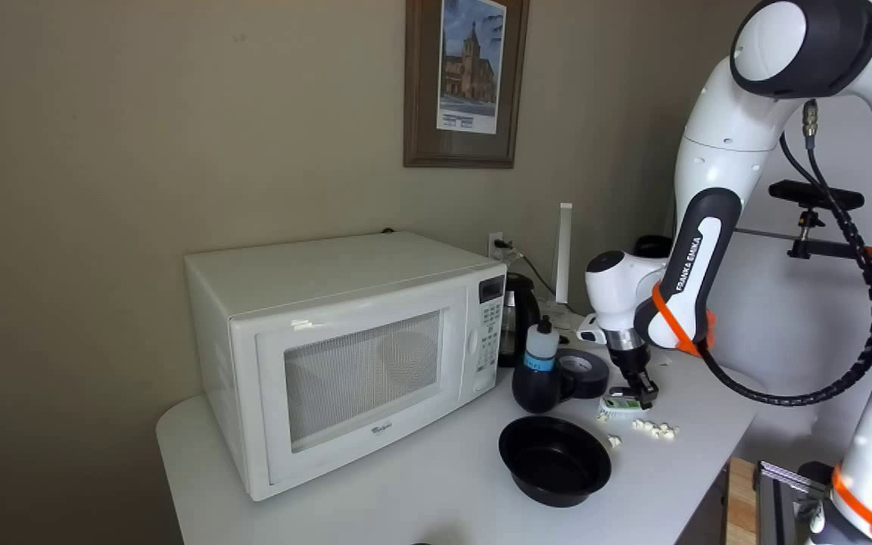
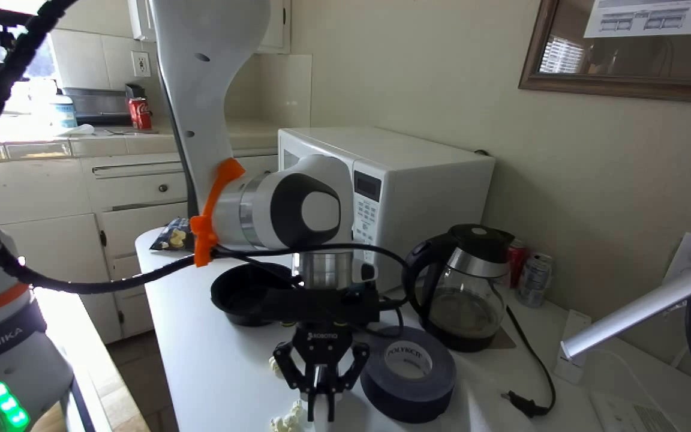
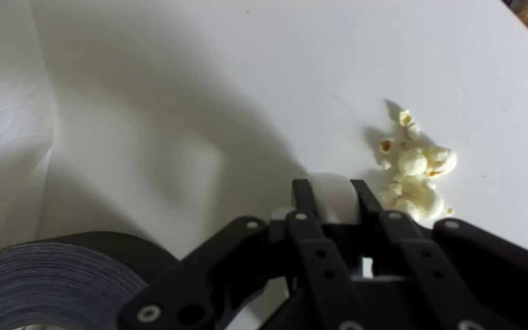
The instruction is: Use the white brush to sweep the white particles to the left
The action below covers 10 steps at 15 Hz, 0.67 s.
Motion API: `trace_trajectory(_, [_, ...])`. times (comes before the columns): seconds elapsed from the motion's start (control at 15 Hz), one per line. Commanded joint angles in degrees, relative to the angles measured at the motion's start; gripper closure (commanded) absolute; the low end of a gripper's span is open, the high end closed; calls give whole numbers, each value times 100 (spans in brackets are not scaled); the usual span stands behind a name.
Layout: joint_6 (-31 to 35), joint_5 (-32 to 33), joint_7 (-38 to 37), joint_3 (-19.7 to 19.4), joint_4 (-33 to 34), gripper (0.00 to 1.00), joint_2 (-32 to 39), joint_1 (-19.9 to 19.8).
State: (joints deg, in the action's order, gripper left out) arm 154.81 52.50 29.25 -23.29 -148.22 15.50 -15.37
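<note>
My gripper (image 1: 639, 393) is low over the table, with its fingers shut on the white brush (image 1: 621, 412). In the wrist view the rounded whitish brush end (image 3: 335, 197) sits between the two fingertips. Its bristles are hidden there. In an exterior view the gripper (image 2: 320, 411) points down at a tilt. The white particles look like popcorn; most lie in a clump (image 1: 655, 430) close beside the brush. The clump also shows in the wrist view (image 3: 413, 183), just right of the fingers, and in an exterior view (image 2: 287, 420). A stray piece (image 1: 615, 440) lies between brush and black bowl (image 1: 557, 496).
A dark tape roll (image 1: 587, 372) stands close to the gripper and also shows in the wrist view (image 3: 57, 284). A black mug (image 1: 534, 393), a squeeze bottle (image 1: 542, 344) and a coffee pot (image 2: 465, 312) are nearby. A white microwave (image 1: 360, 363) stands behind the bowl.
</note>
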Motion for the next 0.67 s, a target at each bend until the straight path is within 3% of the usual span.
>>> trace_trajectory(0.0, [-113,46,182,260,-681,94,-366,-252])
trace_trajectory(0.33, [-36,120,415,273,-1304,94,-914,-359])
trace_trajectory(0.4, [107,-94,486,330,-957,94,-573,-384])
trace_trajectory(0.6, [427,-93,211,288,-966,94,-815,-433])
